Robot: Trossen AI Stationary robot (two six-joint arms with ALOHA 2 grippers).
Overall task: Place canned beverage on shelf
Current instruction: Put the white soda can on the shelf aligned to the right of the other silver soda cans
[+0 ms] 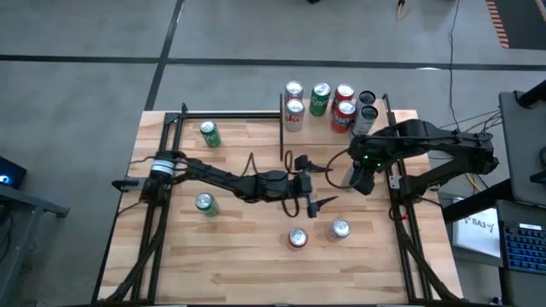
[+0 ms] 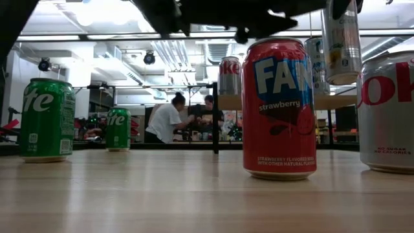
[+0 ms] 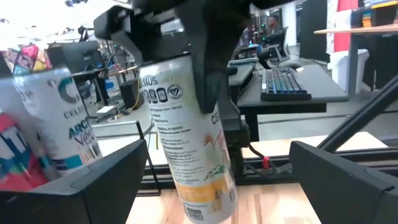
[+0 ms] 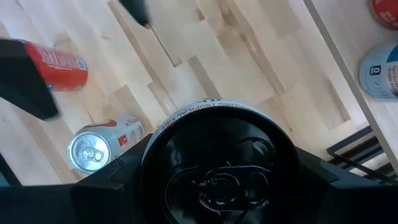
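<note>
A tall white canned beverage [image 3: 186,143] hangs above the counter [image 1: 256,264], clamped from above in the right hand [image 1: 356,177]. It sits between the counter's middle and the shelf [image 1: 401,115], and the low view shows its base clear of the wood. In the right wrist view its dark top fills the space between that hand's fingers [image 4: 93,186]. The left hand [image 1: 314,192] is just beside it over mid-counter, fingers spread wide with nothing between them. On the shelf stand several cans, among them a green can [image 1: 320,98] and a red can [image 1: 344,115]. A strawberry soda can [image 1: 297,238] and a silver can [image 1: 339,228] stand near the front, with two green cans [image 1: 209,134] at the left.
</note>
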